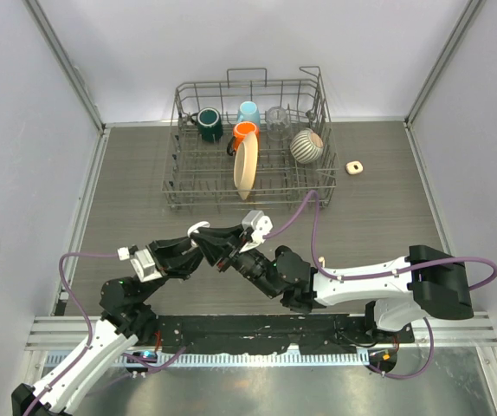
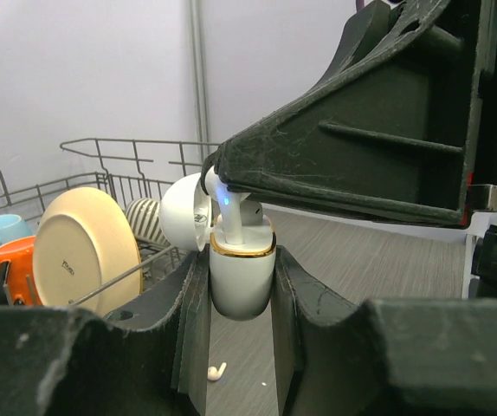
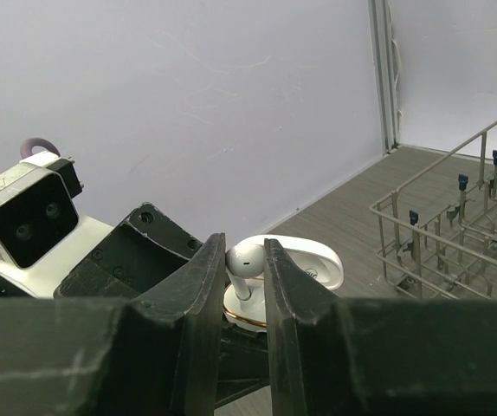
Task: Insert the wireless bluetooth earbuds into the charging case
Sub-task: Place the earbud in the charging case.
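Well, the 2 arms meet low over the near middle of the desk point(image 1: 136, 199), just in front of the dish rack point(image 1: 198, 186). The left jaws are narrow and squeeze the charging case point(image 2: 241, 279) by its 2 sides, holding it upright in the air. Its lid point(image 2: 182, 212) is swung open. The right jaws are pinched almost shut on 1 white earbud point(image 3: 245, 258), right on top of the case. The stem of that earbud points down into the open top, inside the gold rim. I cannot tell if it sits all the way in.

A loose earbud point(image 2: 217, 373) lies on the desk below the case, not touching it. A beige thing point(image 1: 355, 166) lies flat to the right of the rack, well apart from both arms.

The rack sits at the far edge of the desk, by the back wall. It holds a cream plate point(image 1: 246, 169) standing on its edge, an orange mug point(image 1: 245, 132), a green mug point(image 1: 209, 126), a blue mug point(image 1: 249, 112) and a striped bowl point(image 1: 306, 146). Bare desk shows on both sides of the rack, wide on the left and on the right. Only a thin strip of bare desk lies between the rack's front edge and the jaws. Walls close the desk in on the left, right and back. A purple cable point(image 1: 315, 227) loops up close to the rack's front right corner.
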`<state>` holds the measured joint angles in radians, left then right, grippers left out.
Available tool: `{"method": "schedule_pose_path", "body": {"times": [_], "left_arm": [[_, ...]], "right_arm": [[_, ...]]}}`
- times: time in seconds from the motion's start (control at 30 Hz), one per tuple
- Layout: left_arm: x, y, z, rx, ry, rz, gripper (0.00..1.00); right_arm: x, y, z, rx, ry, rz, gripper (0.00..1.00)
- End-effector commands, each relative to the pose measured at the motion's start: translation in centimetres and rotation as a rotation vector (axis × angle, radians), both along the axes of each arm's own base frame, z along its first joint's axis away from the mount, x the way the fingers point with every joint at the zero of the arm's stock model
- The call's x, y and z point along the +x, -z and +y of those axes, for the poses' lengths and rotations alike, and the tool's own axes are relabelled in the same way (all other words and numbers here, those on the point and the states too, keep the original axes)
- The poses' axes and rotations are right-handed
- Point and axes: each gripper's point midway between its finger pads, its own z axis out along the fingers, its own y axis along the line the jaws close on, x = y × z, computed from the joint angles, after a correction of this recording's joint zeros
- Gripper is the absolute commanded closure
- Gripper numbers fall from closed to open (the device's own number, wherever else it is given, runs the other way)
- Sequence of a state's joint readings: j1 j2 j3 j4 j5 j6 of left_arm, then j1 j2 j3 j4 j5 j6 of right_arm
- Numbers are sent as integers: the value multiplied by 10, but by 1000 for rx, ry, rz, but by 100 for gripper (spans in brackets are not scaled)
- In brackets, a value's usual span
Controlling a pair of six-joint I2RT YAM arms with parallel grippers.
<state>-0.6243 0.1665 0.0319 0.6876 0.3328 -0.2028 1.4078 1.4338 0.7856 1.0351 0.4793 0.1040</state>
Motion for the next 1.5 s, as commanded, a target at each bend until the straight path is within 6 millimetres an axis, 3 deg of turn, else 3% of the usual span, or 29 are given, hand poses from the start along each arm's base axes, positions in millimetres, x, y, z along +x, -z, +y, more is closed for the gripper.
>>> {"method": "schedule_pose_path", "body": {"times": [0.0,0.73,0.97,1.33,1.47], "left_arm": [[-7,-24,11,-107,-15,-78,100],[-4,-18,16,-130,-39,-62,100],[-12,-16,10,-97,1,-90,100],[-12,-17,11,-93,-8,-104,100],[-11,-16,11,-91,-11,-101,100]], "right_arm": [[0,-3,-3,8,13,-26,99],[-3,7,0,-107,19,-64,98],[5,5,-3,-131,63,-43,89],[10,-4,-11,-138,104,-6,83],[10,-7,-12,-129,103,-5,74]]}}
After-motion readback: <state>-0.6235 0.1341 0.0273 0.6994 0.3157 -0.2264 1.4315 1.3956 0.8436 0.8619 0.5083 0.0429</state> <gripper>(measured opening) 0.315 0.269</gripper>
